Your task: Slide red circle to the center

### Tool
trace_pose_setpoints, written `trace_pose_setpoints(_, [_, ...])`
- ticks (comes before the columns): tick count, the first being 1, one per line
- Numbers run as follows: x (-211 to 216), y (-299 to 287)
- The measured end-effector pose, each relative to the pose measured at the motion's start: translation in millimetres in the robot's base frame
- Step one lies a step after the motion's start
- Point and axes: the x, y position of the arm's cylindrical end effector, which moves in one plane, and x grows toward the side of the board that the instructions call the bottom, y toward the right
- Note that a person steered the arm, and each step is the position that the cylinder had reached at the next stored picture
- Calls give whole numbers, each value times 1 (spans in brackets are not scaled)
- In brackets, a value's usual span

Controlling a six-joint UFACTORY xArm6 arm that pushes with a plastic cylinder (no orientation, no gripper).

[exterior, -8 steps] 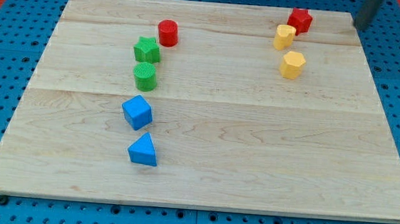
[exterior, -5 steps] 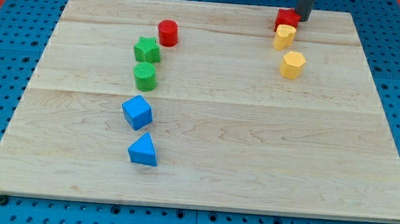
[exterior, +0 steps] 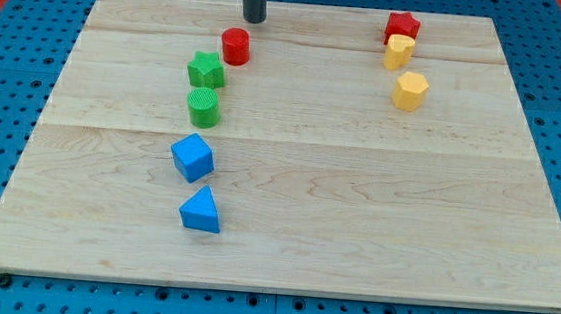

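The red circle (exterior: 235, 46) is a short red cylinder at the upper left of the wooden board (exterior: 282, 267). My tip (exterior: 255, 20) stands just above it and slightly to its right, near the board's top edge, a small gap away and not touching. A green star (exterior: 205, 69) sits close to the red circle's lower left.
A green cylinder (exterior: 203, 107), a blue cube (exterior: 192, 157) and a blue triangular block (exterior: 202, 211) run down the left side. At the upper right stand a red star (exterior: 402, 27), a yellow heart (exterior: 399, 52) and a yellow hexagon (exterior: 410, 90).
My tip has swept left along the top edge from the upper right corner to above the red circle. On the way it nudged the red star slightly left.
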Motion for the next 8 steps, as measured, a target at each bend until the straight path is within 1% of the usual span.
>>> trace_pose_setpoints(1, [7,-8])
trace_pose_setpoints(2, [3,-38])
trace_pose_setpoints(3, [36,-22])
trace_pose_setpoints(4, [78,35])
trace_pose_setpoints(5, [97,52])
trace_pose_setpoints(6, [71,30])
trace_pose_setpoints(7, [110,16])
trace_pose_setpoints(8, [145,31])
